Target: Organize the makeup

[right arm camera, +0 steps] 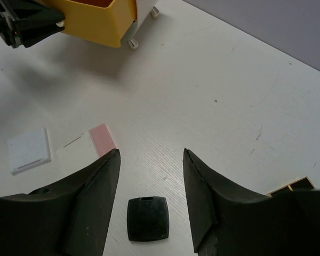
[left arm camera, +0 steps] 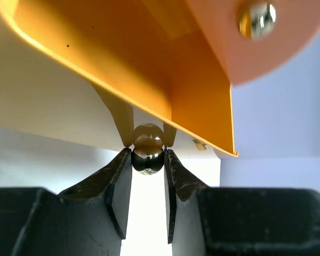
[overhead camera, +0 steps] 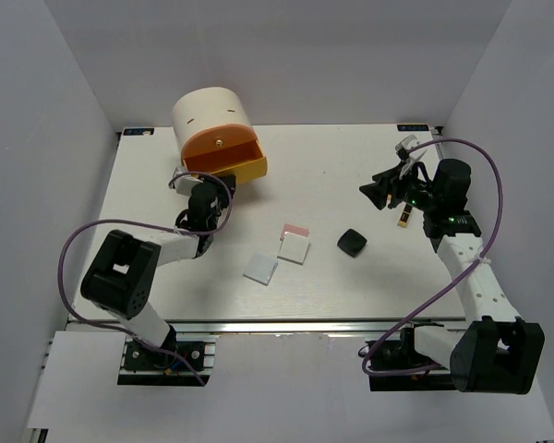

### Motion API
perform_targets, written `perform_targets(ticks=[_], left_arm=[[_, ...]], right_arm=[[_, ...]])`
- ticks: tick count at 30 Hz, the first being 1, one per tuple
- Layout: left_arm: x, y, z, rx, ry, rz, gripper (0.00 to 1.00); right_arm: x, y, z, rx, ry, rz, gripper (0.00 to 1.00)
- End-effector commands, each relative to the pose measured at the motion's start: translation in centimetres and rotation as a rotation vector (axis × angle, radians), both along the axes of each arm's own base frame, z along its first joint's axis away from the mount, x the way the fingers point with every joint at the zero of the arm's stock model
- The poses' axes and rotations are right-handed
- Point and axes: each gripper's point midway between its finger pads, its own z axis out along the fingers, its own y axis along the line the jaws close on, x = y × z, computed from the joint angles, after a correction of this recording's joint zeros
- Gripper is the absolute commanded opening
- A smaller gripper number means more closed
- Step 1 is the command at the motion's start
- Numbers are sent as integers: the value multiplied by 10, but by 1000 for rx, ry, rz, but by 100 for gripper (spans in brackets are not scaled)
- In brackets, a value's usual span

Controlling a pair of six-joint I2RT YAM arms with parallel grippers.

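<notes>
Barely begun, I'd say: the left tool pinches the orange drawer's knob, the right tool hangs spread and empty, and the black compact, white squares and pink square lie loose on the counter.

Cream cylinder organizer, open orange drawer, metal knob, white table

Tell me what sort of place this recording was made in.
Probably a lab robot test cell: plain white walls box in a white table, a left arm and right arm are bolted to a metal rail at its near edge, and a drawer organiser and makeup squares are laid out.
</notes>
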Motion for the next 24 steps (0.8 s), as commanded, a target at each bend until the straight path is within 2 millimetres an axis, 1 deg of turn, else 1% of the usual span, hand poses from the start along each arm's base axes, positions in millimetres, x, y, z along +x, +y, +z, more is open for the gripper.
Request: perform_targets(ticks=[1,2,3,4,5,6,8,9,11,12,14,15,17,18,20,21,22,23,24], left_arm=[[-21,-8,32,-52,-75,-25,20],[-29,-5,20,-45,-50,-22,20],[-34,-4,20,-47,-50,-22,20],[-39,-3,23,-56,-58,-19,20],[-43,-2,21,-59,-55,-20,20],[-48,0,14,-56,-41,-21,20],[-53,0,15,-59,-46,-33,23],[-55,-1,14,-57,-41,-39,34],[-54,-4,16,-42,-42,-56,51],[-53,-5,16,-33,-40,-61,62],[-51,-6,18,-12,-41,-69,69],[-49,-8,22,-9,-50,-76,73],[-47,-11,21,12,-47,-94,76],[-45,-13,26,16,-54,-106,79],[-45,-16,26,16,-55,-121,81],[-46,-18,28,14,-59,-131,82],[-48,-18,27,19,-58,-136,82],[-49,-17,30,17,-67,-136,83],[-51,-17,31,20,-68,-140,83]], right_arm=[[-7,-3,-4,-14,13,-6,56],[-7,-3,-4,-15,13,-8,56],[-7,-3,-5,-16,13,-7,56],[-6,-4,-3,-17,9,-12,56],[-9,-4,-9,-19,39,-13,56],[-9,-4,-11,-23,43,-15,56],[-9,-6,-14,-28,55,-24,57],[-9,-7,-17,-26,73,-35,59],[-7,-9,-22,-26,103,-57,63],[-6,-10,-25,-23,119,-63,65],[-3,-13,-29,-24,146,-92,67],[0,-15,-32,-23,171,-112,69],[5,-19,-37,-20,209,-149,70],[10,-25,-43,-10,262,-205,70],[17,-33,-49,-7,314,-276,70],[23,-43,-55,-20,334,-346,70],[25,-47,-57,-21,346,-378,70],[26,-50,-58,-8,362,-412,70],[33,-72,-58,-17,363,-510,70]])
